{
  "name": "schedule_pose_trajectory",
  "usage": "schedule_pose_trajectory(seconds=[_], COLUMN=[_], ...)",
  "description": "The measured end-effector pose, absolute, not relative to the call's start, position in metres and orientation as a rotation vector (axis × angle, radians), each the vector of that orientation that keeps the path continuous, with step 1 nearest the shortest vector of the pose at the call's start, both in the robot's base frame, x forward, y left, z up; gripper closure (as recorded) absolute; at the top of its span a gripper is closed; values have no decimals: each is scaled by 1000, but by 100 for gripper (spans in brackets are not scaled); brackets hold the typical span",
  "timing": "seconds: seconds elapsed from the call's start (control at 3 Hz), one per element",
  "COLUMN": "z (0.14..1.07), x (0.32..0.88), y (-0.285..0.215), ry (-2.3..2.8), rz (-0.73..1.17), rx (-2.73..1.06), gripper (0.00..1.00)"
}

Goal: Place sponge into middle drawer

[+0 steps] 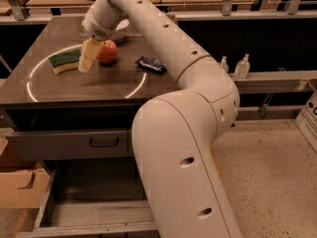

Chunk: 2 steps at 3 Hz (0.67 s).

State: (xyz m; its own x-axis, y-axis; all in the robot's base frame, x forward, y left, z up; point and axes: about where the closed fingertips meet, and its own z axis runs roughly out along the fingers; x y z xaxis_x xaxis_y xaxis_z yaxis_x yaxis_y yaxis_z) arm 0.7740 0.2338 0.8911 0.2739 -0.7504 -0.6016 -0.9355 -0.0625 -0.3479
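Note:
The sponge, pale yellow foam with a dark green top, lies flat on the dark table top at its left side. My gripper hangs just right of the sponge, its pale fingers pointing down, close to the sponge's right end. The red apple sits just right of the gripper. The middle drawer is pulled out wide below the table, its bare grey floor showing; my arm's large lower body hides its right part.
A dark snack packet lies right of the apple. A white bowl stands behind the apple. The upper drawer with a black handle sits slightly out. A cardboard box stands at the left. Two bottles stand on a right ledge.

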Motion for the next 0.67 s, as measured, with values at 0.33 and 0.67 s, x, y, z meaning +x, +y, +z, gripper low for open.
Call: schedule_pose_trajectory(seconds=[0.33,0.67], z=[873,860], x=[773,772], y=[252,265], ry=[1539,1546], rz=[367,395], rx=[-1899,-1930], gripper=[0,0])
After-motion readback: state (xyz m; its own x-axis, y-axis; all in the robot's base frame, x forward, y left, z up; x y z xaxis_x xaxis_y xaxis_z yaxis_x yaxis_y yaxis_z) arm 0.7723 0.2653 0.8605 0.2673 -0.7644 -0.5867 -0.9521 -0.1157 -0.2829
